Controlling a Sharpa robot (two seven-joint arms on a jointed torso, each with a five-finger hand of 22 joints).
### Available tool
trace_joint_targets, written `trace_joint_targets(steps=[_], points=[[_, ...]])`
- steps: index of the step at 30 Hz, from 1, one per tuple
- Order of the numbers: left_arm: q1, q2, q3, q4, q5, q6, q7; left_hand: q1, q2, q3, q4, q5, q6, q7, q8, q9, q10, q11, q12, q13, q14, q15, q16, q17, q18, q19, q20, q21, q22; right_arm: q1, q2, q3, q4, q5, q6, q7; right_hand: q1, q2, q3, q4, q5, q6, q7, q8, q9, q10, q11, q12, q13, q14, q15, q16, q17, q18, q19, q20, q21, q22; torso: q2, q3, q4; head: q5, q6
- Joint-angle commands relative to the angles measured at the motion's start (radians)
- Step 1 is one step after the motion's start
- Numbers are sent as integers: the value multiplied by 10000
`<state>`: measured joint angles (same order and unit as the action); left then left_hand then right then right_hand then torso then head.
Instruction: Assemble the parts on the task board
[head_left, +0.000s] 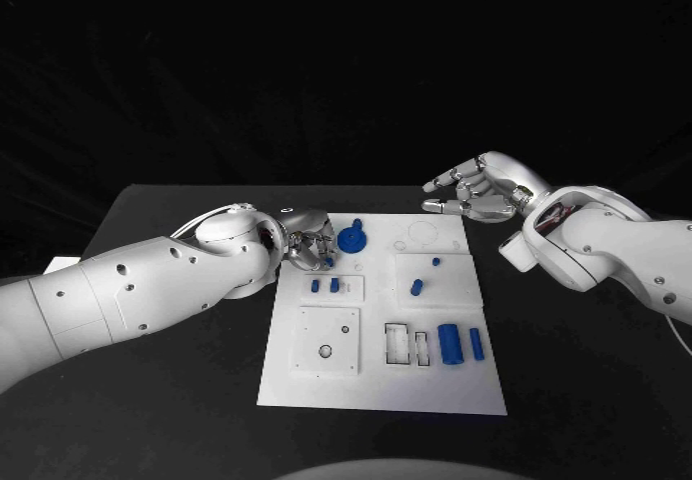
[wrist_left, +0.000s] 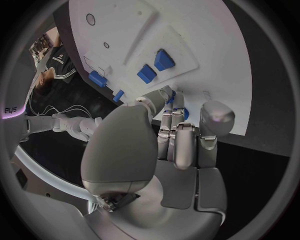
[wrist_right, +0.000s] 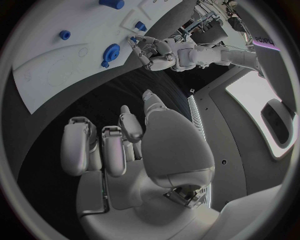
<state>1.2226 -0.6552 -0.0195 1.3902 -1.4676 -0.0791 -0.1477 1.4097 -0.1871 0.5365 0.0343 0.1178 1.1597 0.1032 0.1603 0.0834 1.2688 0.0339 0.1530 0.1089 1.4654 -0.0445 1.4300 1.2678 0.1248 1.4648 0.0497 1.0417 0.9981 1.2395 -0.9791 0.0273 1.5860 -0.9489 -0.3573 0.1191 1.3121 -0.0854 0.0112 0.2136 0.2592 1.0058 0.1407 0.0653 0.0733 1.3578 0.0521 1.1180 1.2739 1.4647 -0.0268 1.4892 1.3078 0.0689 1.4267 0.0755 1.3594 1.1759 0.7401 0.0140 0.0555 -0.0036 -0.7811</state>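
The white task board (head_left: 382, 385) lies in the middle of the black table. My left hand (head_left: 306, 243) hovers at its far left corner, next to a round blue part (head_left: 353, 238). Its fingers (wrist_left: 178, 135) are curled, and its fingertips seem to pinch a small blue part (head_left: 327, 263), which is partly hidden. The right wrist view shows the same hand (wrist_right: 156, 50) beside the round part (wrist_right: 111, 51). My right hand (head_left: 476, 190) floats over the board's far right corner, fingers (wrist_right: 112, 145) loosely bent and apart, holding nothing.
Two small blue blocks (head_left: 325, 285) sit in a raised plate on the board's left. Two blue pegs (head_left: 436, 262) (head_left: 415, 287) stand right of them. Two blue cylinders (head_left: 450, 343) (head_left: 477, 343) lie near empty rectangular slots (head_left: 397, 342).
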Motion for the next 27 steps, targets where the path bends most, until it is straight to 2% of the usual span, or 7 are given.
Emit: trace_joint_targets(steps=[1, 8, 17, 27], points=[[-6, 4, -2, 20, 13, 204, -19, -102, -15, -20, -48, -40, 57, 18, 6, 11, 69, 35, -57, 6, 514, -1, 54, 7, -88, 201, 27, 24, 18, -6, 8, 2, 1, -19, 117, 79, -26, 89, -54, -2, 68, -44, -20, 45, 9, -95, -5, -18, -9, 788, 17, -57, 1529, 98, -62, 11, -38, -11, 1, -1, -1, 5, 0], [-7, 7, -3, 6, 13, 221, -91, -243, -103, -53, -52, -32, -159, 96, -176, -59, -99, 110, -200, -5, 504, 46, 45, -36, -93, 193, 42, -17, -6, -6, 10, 2, -1, -19, 118, 80, -26, 89, -54, -2, 68, -44, -20, 45, 9, -95, -5, -18, -9, 788, 17, -57, 1529, 98, -62, 11, -38, -11, 2, -5, 1, 12, -10], [-7, 6, -5, -3, 15, 211, -138, -472, -325, -50, -32, -28, -691, 249, -619, -179, -637, 309, -530, -90, 471, 203, 3, -170, -110, 178, 145, -86, -36, -6, 9, 2, -8, -19, 117, 79, -26, 89, -54, -2, 68, -44, -20, 45, 9, -95, -5, -18, -9, 788, 17, -57, 1529, 98, -62, 11, -38, -11, 2, -4, -2, 21, -19], [-7, -9, -6, 11, 16, 223, -172, -560, -410, -78, -9, -30, -751, 296, -711, -174, -788, 369, -612, -120, 446, 250, -43, -289, -100, 163, 186, -167, -104, -7, 8, 2, -14, -19, 117, 75, -26, 89, -54, -2, 68, -44, -20, 45, 9, -95, -5, -18, -9, 788, 17, -57, 1529, 98, -62, 11, -38, -11, 2, -4, -3, 33, -43]])
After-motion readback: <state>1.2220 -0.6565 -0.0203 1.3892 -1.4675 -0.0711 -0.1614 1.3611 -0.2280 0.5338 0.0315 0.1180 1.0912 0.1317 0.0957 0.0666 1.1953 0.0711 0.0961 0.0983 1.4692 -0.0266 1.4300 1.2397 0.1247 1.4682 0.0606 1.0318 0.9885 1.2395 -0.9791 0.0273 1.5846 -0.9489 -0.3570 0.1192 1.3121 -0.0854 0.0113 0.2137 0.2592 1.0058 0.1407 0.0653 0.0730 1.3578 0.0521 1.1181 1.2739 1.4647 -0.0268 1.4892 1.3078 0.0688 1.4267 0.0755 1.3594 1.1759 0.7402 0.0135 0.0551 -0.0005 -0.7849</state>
